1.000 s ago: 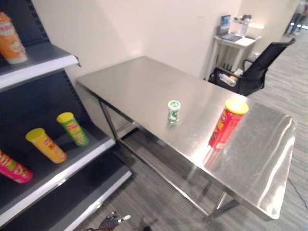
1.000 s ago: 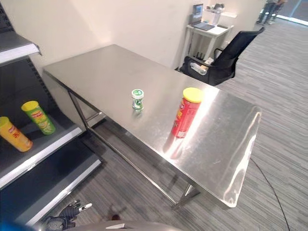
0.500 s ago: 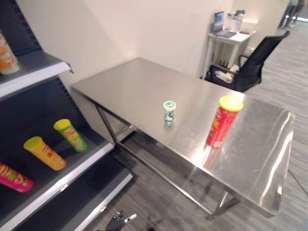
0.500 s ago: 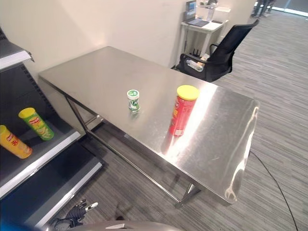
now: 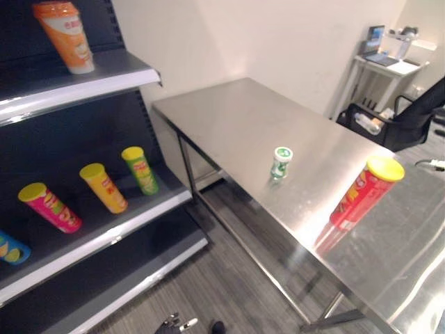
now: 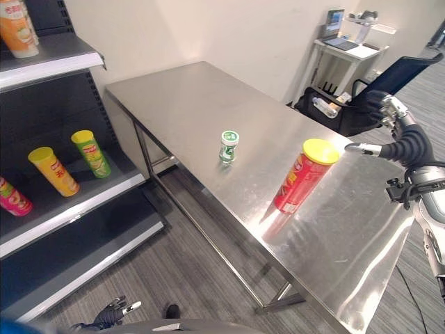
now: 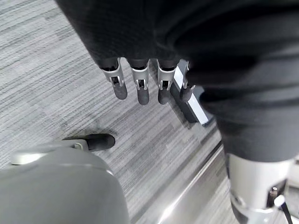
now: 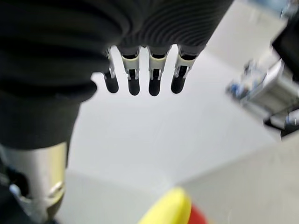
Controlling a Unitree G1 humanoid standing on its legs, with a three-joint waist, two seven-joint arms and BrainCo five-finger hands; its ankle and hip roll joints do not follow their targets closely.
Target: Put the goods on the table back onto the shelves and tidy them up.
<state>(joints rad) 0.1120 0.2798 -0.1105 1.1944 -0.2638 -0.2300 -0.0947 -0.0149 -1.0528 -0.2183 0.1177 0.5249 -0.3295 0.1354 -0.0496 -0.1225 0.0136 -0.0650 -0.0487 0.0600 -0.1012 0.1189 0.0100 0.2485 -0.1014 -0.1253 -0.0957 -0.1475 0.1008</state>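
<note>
A red tube can with a yellow lid (image 6: 300, 177) stands upright on the steel table (image 6: 174, 97); its lid (image 8: 167, 208) shows past the fingers in the right wrist view. A small green-and-white cup (image 6: 229, 146) stands further left on the table. My right hand (image 6: 403, 138) hangs open in the air just right of the can's top, apart from it. My left hand (image 7: 140, 88) hangs low over the carpet, fingers straight, holding nothing. On the dark shelves (image 5: 118, 233) stand green (image 5: 140, 169), yellow (image 5: 103, 188) and pink (image 5: 49, 207) cans; an orange one (image 5: 66, 35) stands above.
A blue can (image 5: 10, 248) stands at the shelf's left end. A black office chair (image 6: 379, 80) and a white side table with a laptop (image 6: 344, 43) stand beyond the steel table. Striped grey carpet (image 6: 188, 278) lies between shelves and table.
The camera has swung, so the shelves show more. My right hand has risen into view beside the red can's top. The can and cup stand where they were.
</note>
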